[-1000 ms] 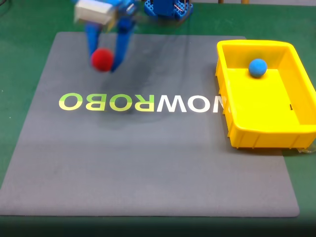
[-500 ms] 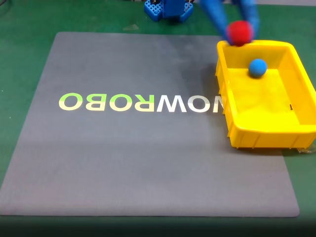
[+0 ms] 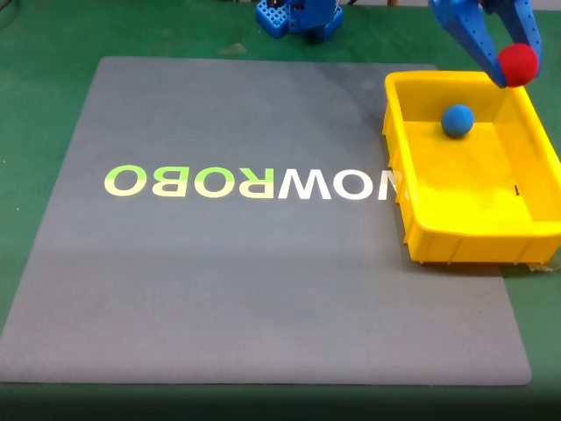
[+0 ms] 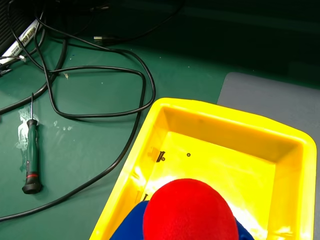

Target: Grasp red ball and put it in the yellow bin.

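In the fixed view my blue gripper (image 3: 515,70) is shut on the red ball (image 3: 517,63), holding it in the air above the far right corner of the yellow bin (image 3: 473,237). A blue ball (image 3: 457,120) lies inside the bin near its far wall. From the wrist view the red ball (image 4: 190,212) sits large at the bottom edge between blue fingers, with the yellow bin (image 4: 165,107) directly below it.
The bin stands at the right edge of a grey mat (image 3: 263,281) printed with letters, on a green table. The arm's blue base (image 3: 300,16) is at the top. Black cables (image 4: 100,70) and a green screwdriver (image 4: 31,155) lie beside the bin.
The gripper has carried the red ball from the mat's far left, across to the right, and now holds it over the bin's far right corner.
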Tool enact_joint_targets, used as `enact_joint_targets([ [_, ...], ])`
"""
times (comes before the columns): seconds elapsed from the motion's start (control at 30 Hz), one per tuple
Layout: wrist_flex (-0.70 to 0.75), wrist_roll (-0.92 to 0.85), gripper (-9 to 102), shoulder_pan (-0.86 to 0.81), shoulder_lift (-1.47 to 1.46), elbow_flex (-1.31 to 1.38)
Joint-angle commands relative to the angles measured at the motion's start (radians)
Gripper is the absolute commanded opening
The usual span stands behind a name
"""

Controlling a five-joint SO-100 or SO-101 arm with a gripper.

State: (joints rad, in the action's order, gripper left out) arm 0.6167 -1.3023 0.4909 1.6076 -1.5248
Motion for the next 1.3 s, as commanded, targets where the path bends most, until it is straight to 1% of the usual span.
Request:
enact_joint_targets([
  [0.0,-0.009,0.003,2,-0.009,0.012,0.080],
  [0.1,-0.003,0.008,22,-0.026,0.008,0.080],
  [0.13,-0.003,0.011,27,-0.031,0.005,0.080],
  [0.2,0.000,0.015,33,-0.040,0.002,0.080],
  [0.3,0.008,0.017,38,-0.049,0.000,0.080],
  [0.53,0.008,0.015,39,-0.064,0.012,0.081],
  [0.83,0.069,0.026,39,-0.084,0.092,0.066],
  [1.03,0.114,0.002,38,-0.135,0.313,-0.057],
  [1.1,0.158,-0.017,34,-0.161,0.423,-0.117],
  [1.13,0.186,-0.028,29,-0.175,0.480,-0.147],
  [1.2,0.241,-0.052,14,-0.212,0.597,-0.207],
  [1.27,0.308,-0.067,4,-0.255,0.696,-0.255],
])
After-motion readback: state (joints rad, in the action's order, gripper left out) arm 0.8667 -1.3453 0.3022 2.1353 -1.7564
